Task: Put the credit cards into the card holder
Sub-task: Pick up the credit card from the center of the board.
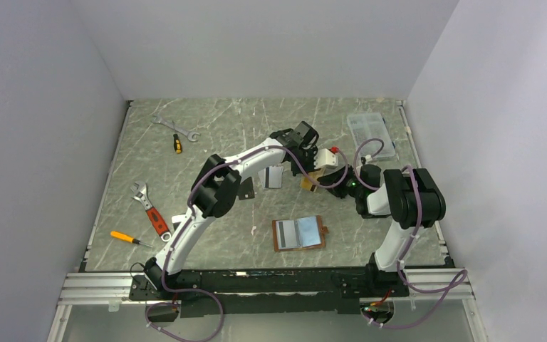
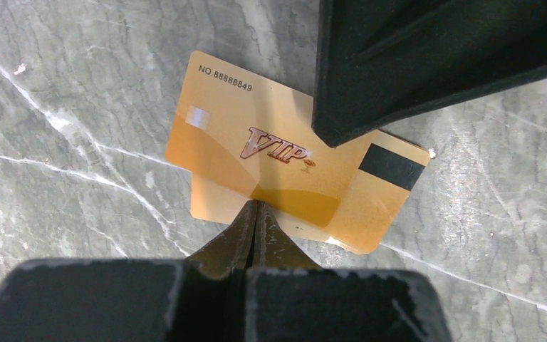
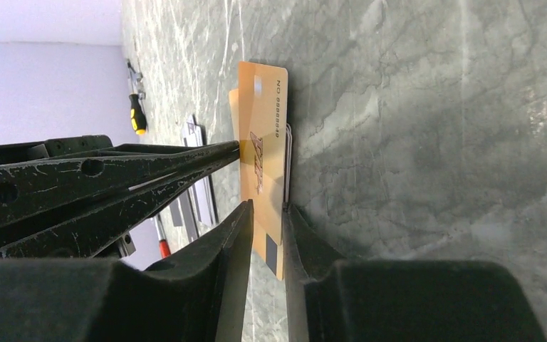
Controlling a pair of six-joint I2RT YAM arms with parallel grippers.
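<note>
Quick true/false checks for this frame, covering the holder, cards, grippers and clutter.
1. The holder lies open. True.
2. The orange cards are inside the holder. False: they are farther back, between the two grippers.
3. The left gripper is shut on the orange cards' edge. True.
4. The right gripper hangs far from the cards. False: its fingers straddle them.
5. The clear box sits back left. False: it sits back right.
</note>
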